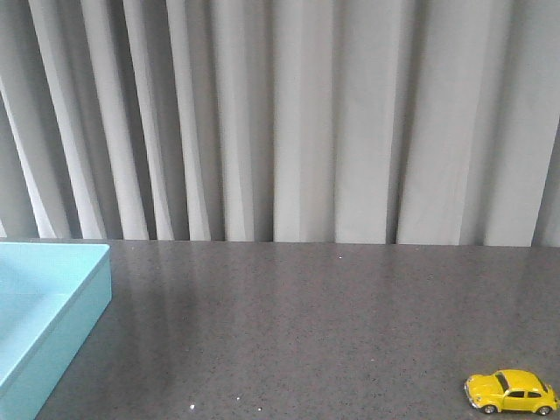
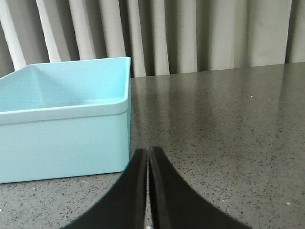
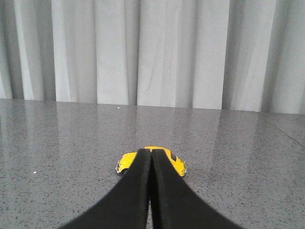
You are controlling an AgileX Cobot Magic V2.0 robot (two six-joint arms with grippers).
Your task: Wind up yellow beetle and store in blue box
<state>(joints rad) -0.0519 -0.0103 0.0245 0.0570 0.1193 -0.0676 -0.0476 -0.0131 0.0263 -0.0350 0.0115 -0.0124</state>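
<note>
Beyond right tool [image 3: 150,151]: yellow beetle [image 3: 177,163].

Your front camera looks forward over the counter [image 1: 306,324] toward curtains [image 1: 306,114]; both wrist cameras sit low, sharing that counter.

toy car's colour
Glossy yellow toy car with dark windows, clearest in the front view.

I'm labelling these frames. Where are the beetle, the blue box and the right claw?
beetle [image 1: 512,391]: front view, on its yellow door side.
blue box [image 2: 66,148]: left wrist view, on its near outer wall.
right claw [image 3: 151,157]: right wrist view, where the closed fingertips meet.
</note>
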